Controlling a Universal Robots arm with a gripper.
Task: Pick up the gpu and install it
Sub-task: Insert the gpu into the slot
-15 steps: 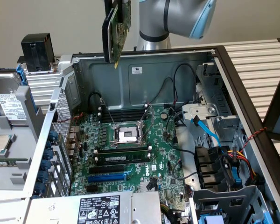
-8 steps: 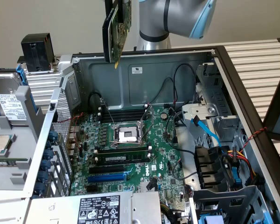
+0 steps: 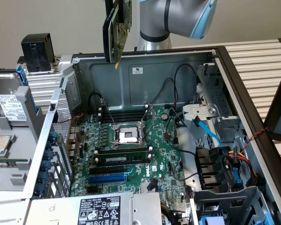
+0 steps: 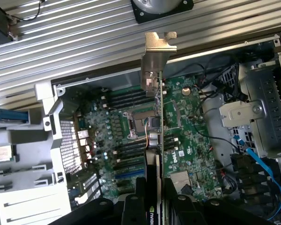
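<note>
The gpu (image 3: 117,29) hangs in the air above the back wall of the open computer case (image 3: 145,75), turned on edge, green board and black cooler showing. In the wrist view the gpu (image 4: 158,117) is seen edge-on, with its silver end bracket (image 4: 158,51) pointing away from the camera. My gripper (image 4: 154,197) is shut on the card's black cooler end, one dark finger (image 4: 136,206) on each side. Below lies the green motherboard (image 3: 136,159) with its black and blue expansion slots (image 3: 107,178).
The CPU socket (image 3: 129,136) sits mid-board, with a power supply (image 3: 117,208) at the case's near edge. Blue and black cables (image 3: 210,136) and a drive cage (image 3: 225,201) crowd the exterior view's right. A grey hard drive (image 3: 7,105) and a black block (image 3: 37,51) lie outside on the left.
</note>
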